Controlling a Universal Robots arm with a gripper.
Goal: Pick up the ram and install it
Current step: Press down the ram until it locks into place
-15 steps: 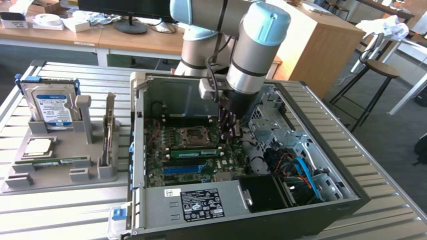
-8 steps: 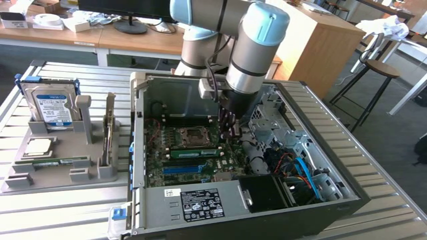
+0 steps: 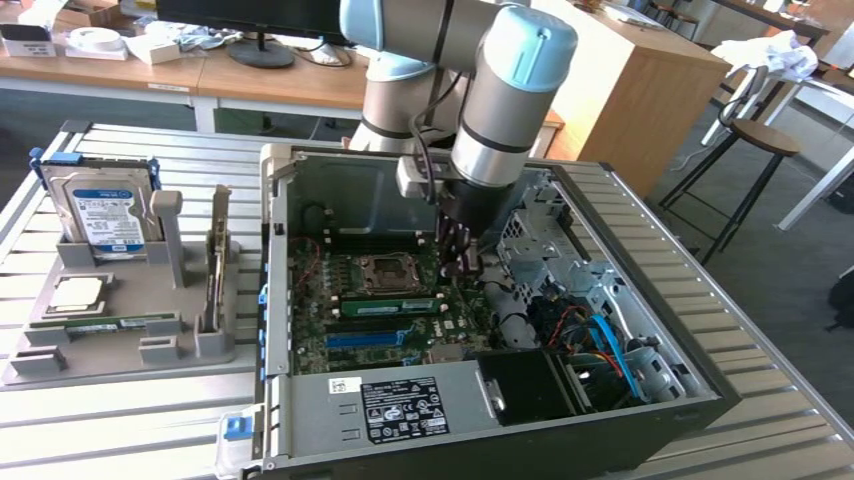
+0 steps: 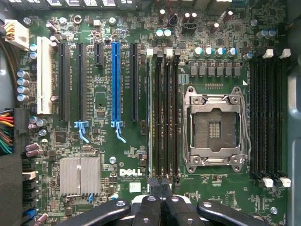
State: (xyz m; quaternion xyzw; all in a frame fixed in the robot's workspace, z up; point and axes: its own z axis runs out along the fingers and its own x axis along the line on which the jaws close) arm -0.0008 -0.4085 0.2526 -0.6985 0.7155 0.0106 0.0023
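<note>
Left of frame in the exterior view, a thin green ram lies flat on the grey holder tray. At centre, the gripper hangs inside the computer case, fingers pressed together, holding nothing.

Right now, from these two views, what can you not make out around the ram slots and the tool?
- Exterior view: tips of the tool, dark against dark parts behind; contact with anything is unclear.
- Wrist view: the memory slots ahead of the tool, seen from straight above; whether any is filled is unclear.
- Exterior view: print on the white label, too small.
</note>
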